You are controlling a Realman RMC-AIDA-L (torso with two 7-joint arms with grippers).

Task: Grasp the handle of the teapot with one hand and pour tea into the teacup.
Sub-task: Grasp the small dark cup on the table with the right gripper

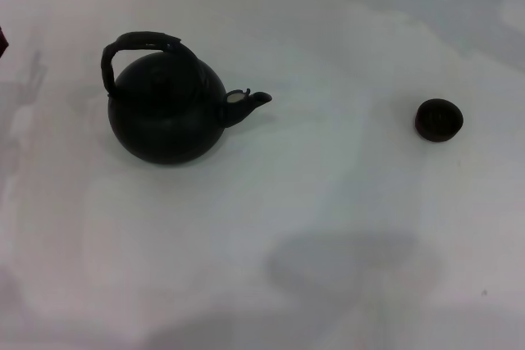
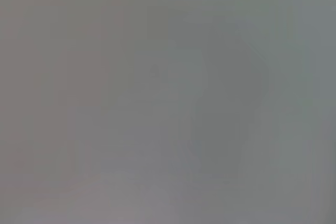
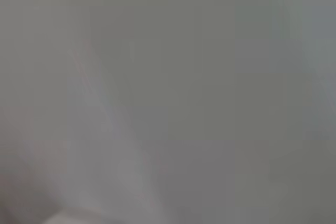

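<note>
A: Starting at the robot's left, what stands on the white table point(image 1: 271, 227)?

B: The teapot point(image 1: 164, 116), a round matte black pot, sits upright on the left part of the surface. Its handle point(image 1: 139, 41), a rough dark hoop, arches over the top from the left shoulder of the pot across to the right, above the lid. Nothing touches the hoop.

A: And the spout?

B: The short spout point(image 1: 246, 104) juts from the pot's right side and points toward the right of the table. A small pale patch shows at its base, though what that patch is cannot be told.

A: Further right?

B: A broad stretch of bare table, then the teacup point(image 1: 439, 119), a tiny dark round cup without a handle. It stands upright, well apart from the teapot, roughly level with the spout. Whether anything is in the cup cannot be made out.

A: What of the pincers?

B: Only a dark sliver of each gripper or arm shows in the head view, at the left edge and the top right corner. The left wrist view gives only a flat grey blur, and the right wrist view the same, so neither pincer appears there, and one cannot tell whether either is open, closed or holding anything.

A: Anything else on the table?

B: Only soft grey shadows, one across the near middle of the surface and fainter ones toward the far right corner.
</note>
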